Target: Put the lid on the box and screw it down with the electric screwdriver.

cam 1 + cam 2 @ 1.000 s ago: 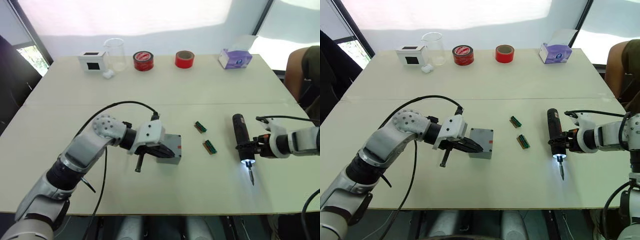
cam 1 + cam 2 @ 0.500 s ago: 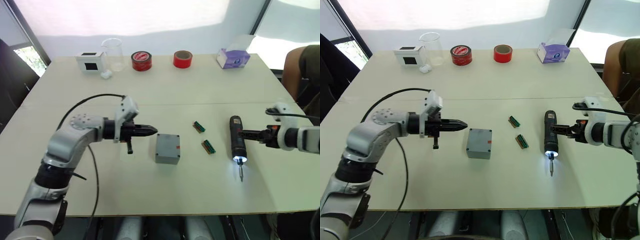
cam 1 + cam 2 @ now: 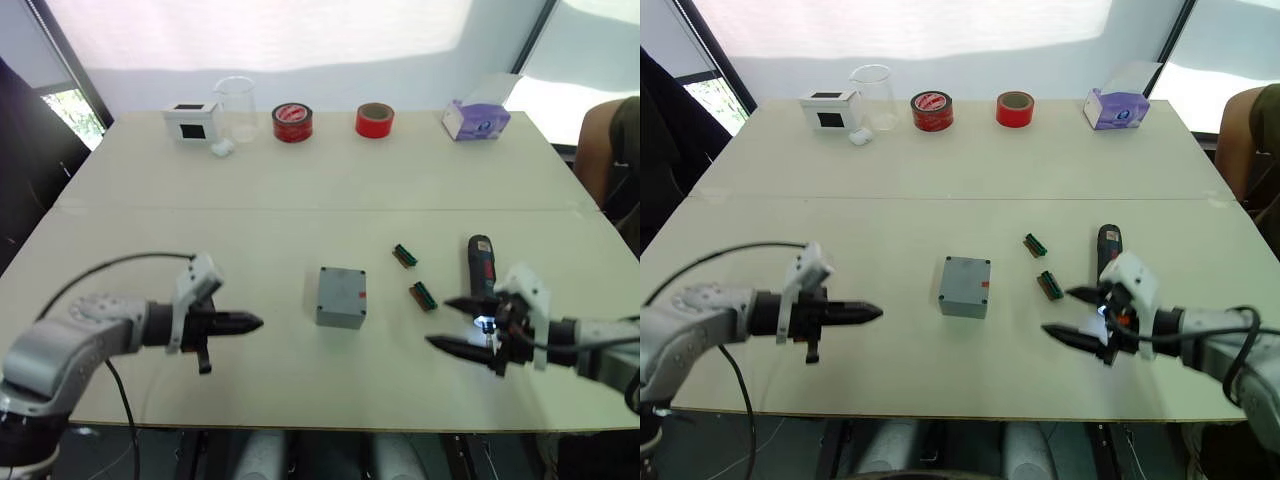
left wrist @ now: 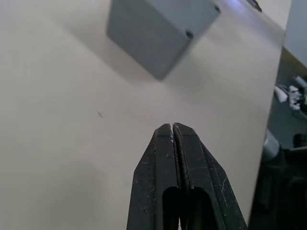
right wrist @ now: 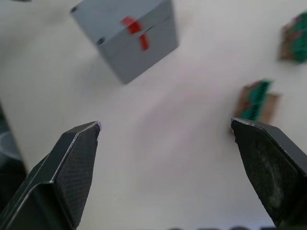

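left gripper (image 3: 252, 322): I see its fingers pressed together, holding nothing, hovering over the table (image 3: 300, 190), well apart from the box and to its left.
right gripper (image 3: 1068, 312): fingers spread wide, nothing between them, just beside the electric screwdriver's lit tip end, pointing toward the box.
box (image 3: 340, 296): sits mid-table between my 2 grippers, red mark (image 5: 134, 32) on its right side; the top looks closed, so I judge the lid is already on; I can't separate it from the body.
electric screwdriver (image 3: 482, 268): lies flat right of the box, light on, unheld.
circuit strips (image 3: 421, 295): 2 of them, between box and screwdriver.
risk: a low sweep of the right gripper toward the tool could knock it rolling or scatter the strips.
risk 2: nobody is bracing the box, so driving a screw could make it slide or twist.
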